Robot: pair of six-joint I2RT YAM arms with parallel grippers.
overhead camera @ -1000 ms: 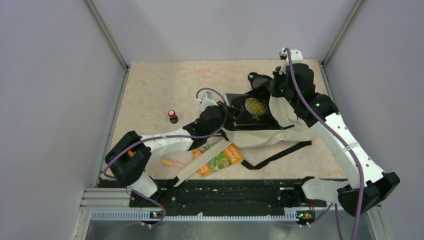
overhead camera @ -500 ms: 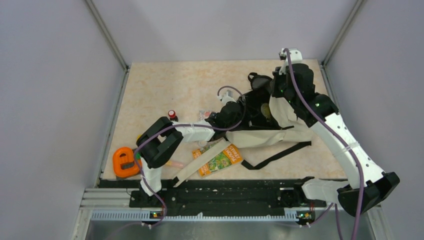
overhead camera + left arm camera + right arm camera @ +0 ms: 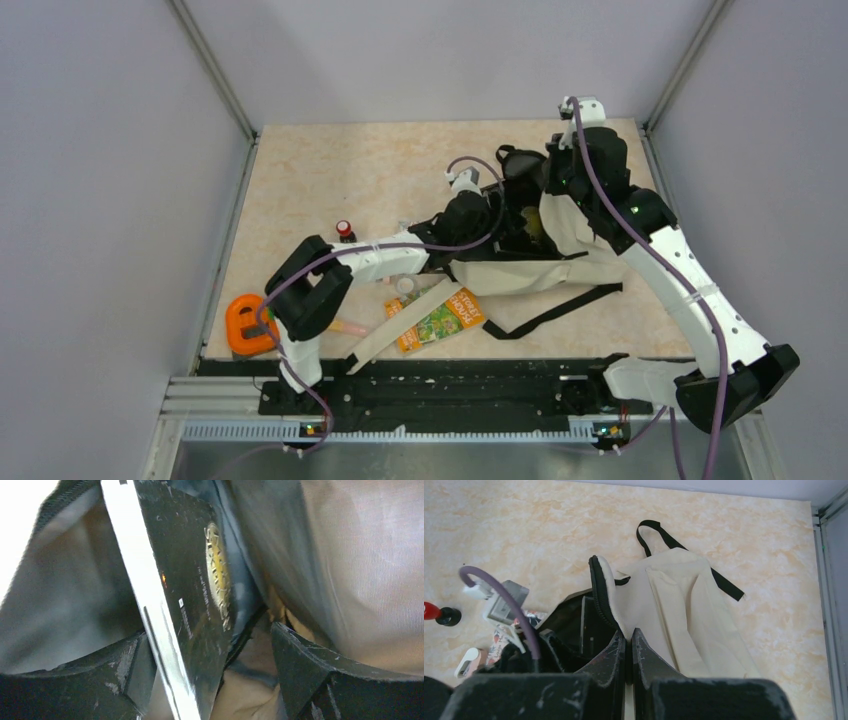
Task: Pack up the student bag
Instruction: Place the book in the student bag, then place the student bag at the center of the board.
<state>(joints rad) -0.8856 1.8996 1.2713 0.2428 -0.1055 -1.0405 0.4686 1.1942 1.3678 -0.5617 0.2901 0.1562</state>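
Observation:
The student bag (image 3: pixel 560 265) lies cream-beige at the table's right middle, its mouth facing left. My right gripper (image 3: pixel 629 632) is shut on the bag's (image 3: pixel 684 610) zipper-edged rim and holds the mouth up. My left gripper (image 3: pixel 495 215) reaches into that mouth. In the left wrist view a black book (image 3: pixel 195 580) with a gold emblem and white page edge stands inside the bag (image 3: pixel 360 570), between the fingers of my left gripper (image 3: pixel 209 632). The jaws stand wide; the book leans by the left finger, well apart from the right one.
A red-capped little bottle (image 3: pixel 345 232) stands left of the bag. An orange tape dispenser (image 3: pixel 248 323) sits near the left front edge, a pink marker (image 3: pixel 348 326) and an orange-green booklet (image 3: pixel 440 318) to its right. A long bag strap (image 3: pixel 400 325) crosses the booklet.
My left arm has stretched right, carrying the black book into the bag's mouth, and its jaws have opened off the book. The orange dispenser is now uncovered. The right arm has not moved.

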